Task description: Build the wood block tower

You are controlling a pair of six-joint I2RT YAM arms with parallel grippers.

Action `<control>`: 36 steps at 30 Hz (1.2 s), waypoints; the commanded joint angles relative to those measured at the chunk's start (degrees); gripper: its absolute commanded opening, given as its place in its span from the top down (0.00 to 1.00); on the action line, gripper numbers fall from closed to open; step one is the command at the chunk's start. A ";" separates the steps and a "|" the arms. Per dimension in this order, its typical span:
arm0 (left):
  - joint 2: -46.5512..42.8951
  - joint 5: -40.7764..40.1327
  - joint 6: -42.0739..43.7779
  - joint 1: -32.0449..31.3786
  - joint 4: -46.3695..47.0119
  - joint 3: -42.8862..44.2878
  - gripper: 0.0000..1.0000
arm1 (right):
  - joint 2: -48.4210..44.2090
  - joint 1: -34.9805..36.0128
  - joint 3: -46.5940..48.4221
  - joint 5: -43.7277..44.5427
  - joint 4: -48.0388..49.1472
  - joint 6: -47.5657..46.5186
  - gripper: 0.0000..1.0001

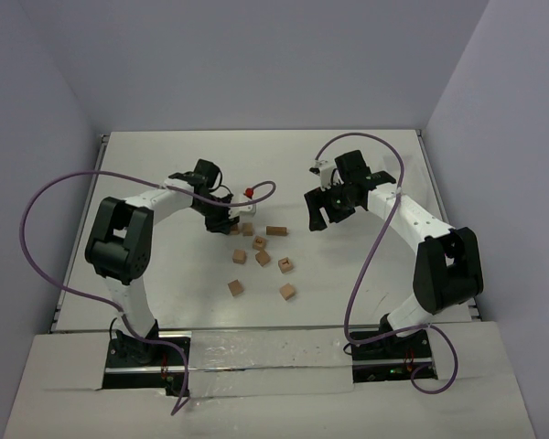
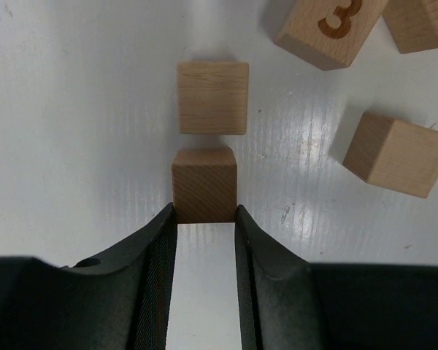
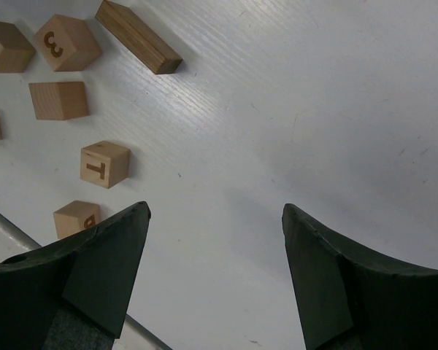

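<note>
Several light-brown wood blocks (image 1: 263,259) lie scattered in the middle of the white table, all single; no tower shows. My left gripper (image 1: 225,222) is at the far left of the group. In the left wrist view my left gripper (image 2: 206,213) has its fingertips closed on the near sides of a plain wood block (image 2: 204,186). A second plain block (image 2: 212,97) lies just beyond it. A block with a "3" (image 2: 328,28) lies to the upper right. My right gripper (image 1: 322,208) is open and empty to the right of the blocks, and in the right wrist view (image 3: 215,211) it is over bare table.
A long cuboid (image 3: 139,36), a "3" block (image 3: 67,42), a plain block (image 3: 58,100) and a "T" block (image 3: 104,163) lie left of my right gripper. The white table (image 1: 165,183) has raised edges at the back and sides. Purple cables loop over both arms.
</note>
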 commanded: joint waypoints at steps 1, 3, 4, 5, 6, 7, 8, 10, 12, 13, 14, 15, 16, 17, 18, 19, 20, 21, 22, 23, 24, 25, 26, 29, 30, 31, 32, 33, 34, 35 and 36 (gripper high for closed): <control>-0.97 0.90 -0.36 -1.44 0.78 0.33 0.69 | 0.53 0.10 0.94 -0.61 1.00 -0.03 0.19; -0.57 0.64 -0.92 -1.63 0.94 0.62 0.68 | 0.46 0.10 0.85 -0.52 1.00 -0.02 0.20; -0.24 0.53 -1.13 -1.71 0.91 0.95 0.68 | 0.31 0.10 0.78 -0.46 1.00 -0.09 0.20; -0.16 0.51 -1.18 -1.73 0.89 1.03 0.68 | 0.33 0.10 0.76 -0.44 1.00 -0.11 0.20; -0.03 0.58 -1.37 -1.73 0.96 1.23 0.67 | 0.29 0.10 0.69 -0.44 1.00 -0.11 0.20; 0.05 0.67 -1.47 -1.77 1.02 1.37 0.67 | 0.26 0.10 0.64 -0.44 1.00 -0.11 0.20; 0.10 0.77 -1.53 -1.82 1.07 1.47 0.67 | 0.26 0.10 0.59 -0.44 1.00 -0.11 0.20; 0.23 0.89 -1.90 -1.82 1.07 1.93 0.65 | 0.33 0.10 0.52 -0.50 1.00 -0.04 0.20; 0.39 0.86 -2.05 -1.82 1.09 2.02 0.63 | 0.35 0.10 0.52 -0.55 1.06 -0.02 0.20; 0.45 0.86 -2.05 -1.83 1.16 2.09 0.63 | 0.35 0.10 0.58 -0.61 1.00 -0.02 0.19; 0.45 0.86 -2.05 -1.91 1.16 2.09 0.62 | 0.35 0.10 0.58 -0.61 1.00 -0.02 0.19; 0.45 0.94 -2.13 -1.91 1.30 2.09 0.61 | 0.35 0.10 0.66 -0.61 1.00 -0.02 0.19; 0.45 0.95 -2.14 -1.91 1.33 2.09 0.61 | 0.35 0.10 0.67 -0.61 1.00 -0.02 0.19; 0.51 0.95 -2.20 -2.02 1.33 2.14 0.61 | 0.35 0.10 0.67 -0.61 1.00 -0.02 0.19; 0.54 0.90 -2.23 -2.13 1.38 2.22 0.60 | 0.40 0.10 0.67 -0.61 1.00 -0.02 0.19; 0.57 0.80 -2.26 -2.24 1.42 2.26 0.60 | 0.44 0.10 0.67 -0.61 1.00 -0.02 0.19; 0.63 0.69 -2.33 -2.35 1.42 2.27 0.60 | 0.44 0.10 0.67 -0.61 1.00 -0.02 0.20; 0.63 0.69 -2.49 -2.35 1.50 2.35 0.60 | 0.44 0.10 0.67 -0.61 1.00 -0.02 0.19; 0.72 0.69 -2.41 -2.44 1.42 2.44 0.60 | 0.44 0.10 0.67 -0.61 1.00 -0.02 0.19; 0.81 0.69 -2.50 -2.48 1.42 2.53 0.59 | 0.49 0.10 0.62 -0.61 1.00 -0.07 0.19; 0.89 0.66 -2.58 -2.52 1.43 2.61 0.59 | 0.53 0.12 0.57 -0.61 1.00 -0.11 0.19; 0.89 0.51 -2.58 -2.53 1.51 2.61 0.59 | 0.53 0.19 0.50 -0.61 1.00 -0.11 0.20; 0.90 0.51 -2.58 -2.61 1.50 2.61 0.59 | 0.52 0.11 0.49 -0.61 1.00 -0.11 0.20; 0.98 0.25 -2.93 -2.79 1.86 2.53 0.58 | 0.44 0.10 0.41 -0.52 1.00 -0.19 0.20; 0.98 0.25 -2.93 -2.79 1.86 2.61 0.58 | 0.44 0.10 0.32 -0.52 1.08 -0.20 0.20; 1.16 0.25 -3.11 -2.87 1.77 2.79 0.58 | 0.44 0.10 0.23 -0.61 1.00 -0.20 0.20; 1.24 0.34 -3.11 -2.96 1.69 2.88 0.58 | 0.44 0.10 0.23 -0.61 1.00 -0.20 0.20; 1.31 0.27 -3.18 -3.03 1.68 2.94 0.57 | 0.44 0.17 0.17 -0.61 1.06 -0.13 0.19; 1.33 0.13 -3.26 -3.05 1.74 2.97 0.57 | 0.44 0.13 0.15 -0.61 1.08 -0.11 0.19; 1.39 0.07 -3.28 -3.11 1.77 3.03 0.56 | 0.44 0.11 0.15 -0.61 1.08 -0.11 0.20; 1.48 0.07 -3.35 -3.14 1.77 3.11 0.55 | 0.44 0.10 0.15 -0.61 1.08 -0.17 0.20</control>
